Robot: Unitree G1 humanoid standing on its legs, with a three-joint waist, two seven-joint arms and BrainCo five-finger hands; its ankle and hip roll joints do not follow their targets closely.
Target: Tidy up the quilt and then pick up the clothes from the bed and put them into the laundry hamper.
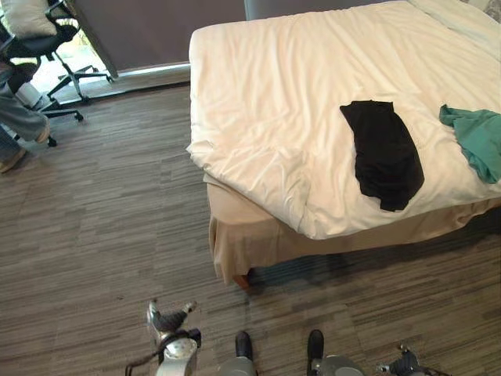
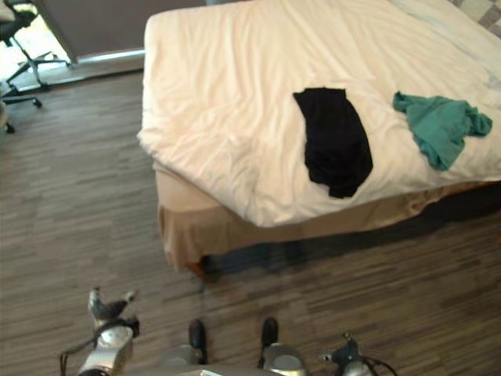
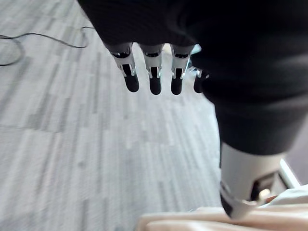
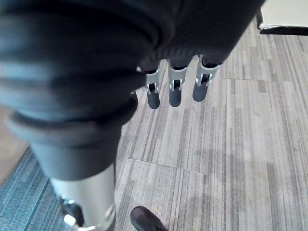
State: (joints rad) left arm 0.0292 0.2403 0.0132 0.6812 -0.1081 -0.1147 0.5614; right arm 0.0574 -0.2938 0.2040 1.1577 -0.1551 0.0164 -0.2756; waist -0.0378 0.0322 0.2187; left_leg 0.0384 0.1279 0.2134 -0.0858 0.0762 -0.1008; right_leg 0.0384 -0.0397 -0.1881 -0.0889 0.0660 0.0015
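Quilt (image 1: 297, 94) lies spread over the bed. Black garment (image 1: 383, 153) near its foot edge, green garment (image 2: 440, 125) beside it. Left hand (image 1: 168, 319) and right hand (image 1: 403, 364) hang low, fingers relaxed, empty. Collection not begun; approach needed.

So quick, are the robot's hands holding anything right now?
Left hand: open, fingers straight, holding nothing, low over the floor.
Right hand: open, fingers straight, holding nothing, also over the floor.

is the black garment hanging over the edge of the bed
No, the black garment lies flat on the quilt, its lower end short of the bed's edge.
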